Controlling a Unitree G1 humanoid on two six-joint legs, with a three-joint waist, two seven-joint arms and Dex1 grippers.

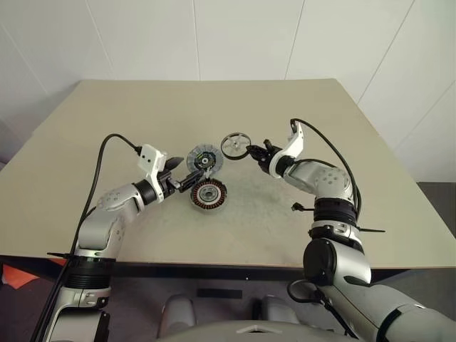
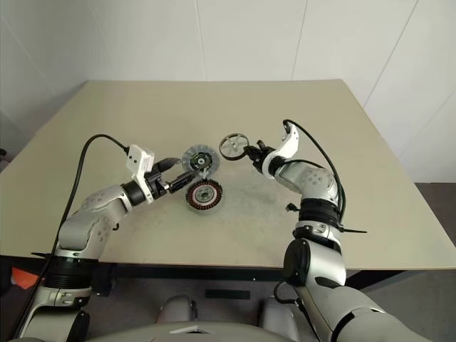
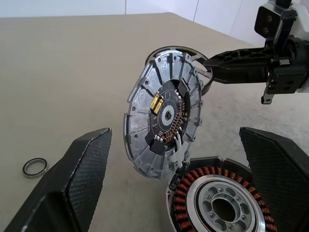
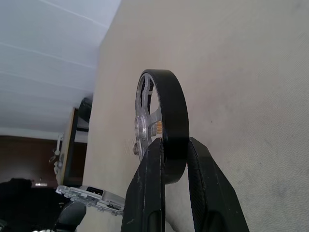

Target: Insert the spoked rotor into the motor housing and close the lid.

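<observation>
The motor housing (image 1: 209, 194), a grey cup with copper windings, lies flat on the table at centre. The lid (image 1: 204, 158) stands tilted on edge at the housing's far rim, its green and black marked face turned toward my left gripper (image 1: 184, 172). That gripper is open, its black fingers (image 3: 87, 164) spread wide on either side just short of the lid. Right of the lid, the spoked rotor (image 1: 234, 144) hangs above the table. My right gripper (image 4: 174, 145) is shut on its dark rim, and the rotor (image 4: 161, 121) stands on edge between the fingers.
A small dark ring (image 3: 35, 166) lies on the table off to the left gripper's side. The beige table (image 1: 142, 114) stretches wide around the parts, with its front edge close to me. A black cable (image 1: 107, 146) loops from the left wrist.
</observation>
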